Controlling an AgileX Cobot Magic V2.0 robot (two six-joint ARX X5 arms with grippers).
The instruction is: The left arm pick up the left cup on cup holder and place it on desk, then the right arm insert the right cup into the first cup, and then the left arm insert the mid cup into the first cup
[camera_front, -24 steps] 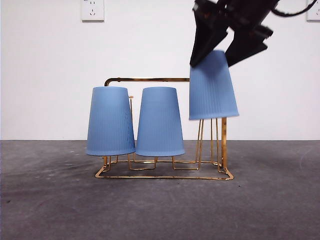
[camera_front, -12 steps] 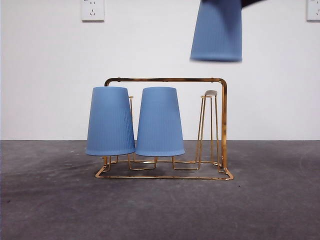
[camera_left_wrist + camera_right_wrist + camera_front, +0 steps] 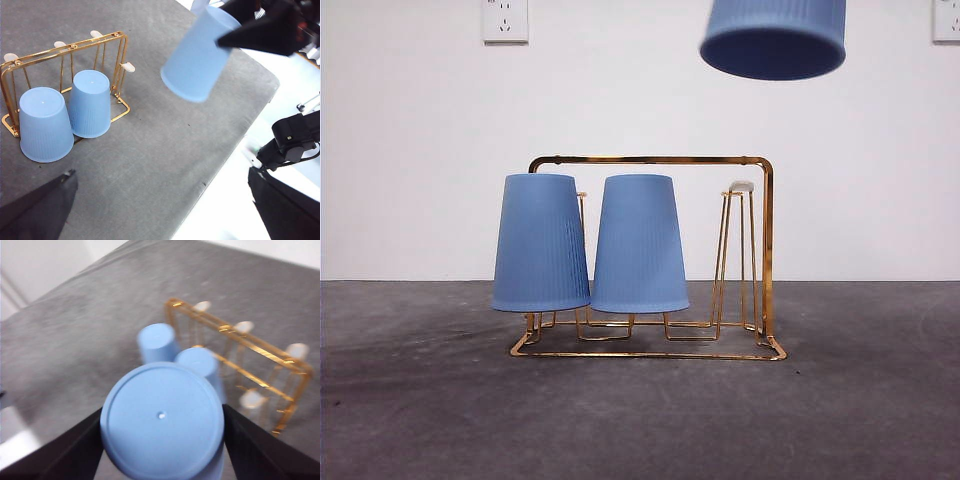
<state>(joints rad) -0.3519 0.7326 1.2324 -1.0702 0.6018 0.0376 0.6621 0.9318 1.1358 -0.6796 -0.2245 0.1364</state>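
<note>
Two blue cups stand upside down on the gold cup holder: the left cup and the mid cup. A third blue cup hangs high above the holder's right end, tilted so its mouth shows. My right gripper is shut on this cup, one jaw on each side of it. The left wrist view shows that cup in the right gripper well above the desk. My left gripper is open, high above the desk and holding nothing.
The holder's right peg stands bare with its white tip showing. The desk's edge runs close by in the left wrist view, with black arm hardware beyond it. A wall socket sits on the white wall.
The right gripper has lifted the right cup off its peg and up to the top of the front view. The cup now tilts its mouth toward the camera, and the jaws have left that view.
</note>
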